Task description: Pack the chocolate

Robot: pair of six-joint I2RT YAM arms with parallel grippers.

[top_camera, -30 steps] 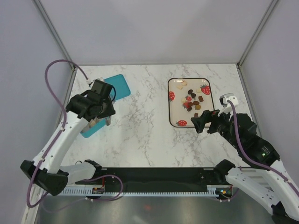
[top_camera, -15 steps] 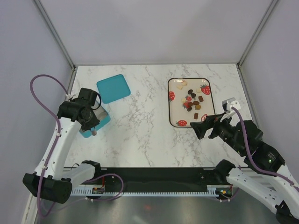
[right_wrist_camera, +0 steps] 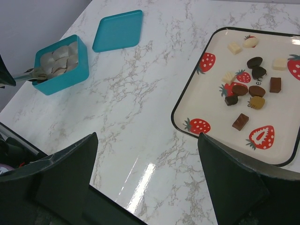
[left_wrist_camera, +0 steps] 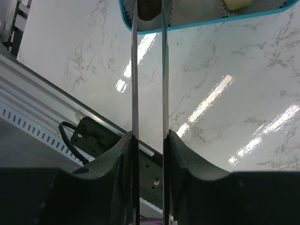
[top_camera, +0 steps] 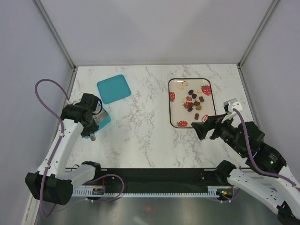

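Right wrist view shows about a dozen chocolate pieces loose on one strawberry tray. They look light, hard and slick, so I'd pinch each gently across its flat sides. The right gripper hangs wide and empty at the tray's near edge. Well left of the tray, the left gripper clamps one pair of tongs, blades narrow, tips at the one teal box. Whether they nip a piece I cannot tell. One lid lies nearer the tray.

We note: bench white marble, grey veins. Tray cream, black rim, red strawberry prints. Chocolate dark brown, mid brown, cream-white. Box, lid teal.
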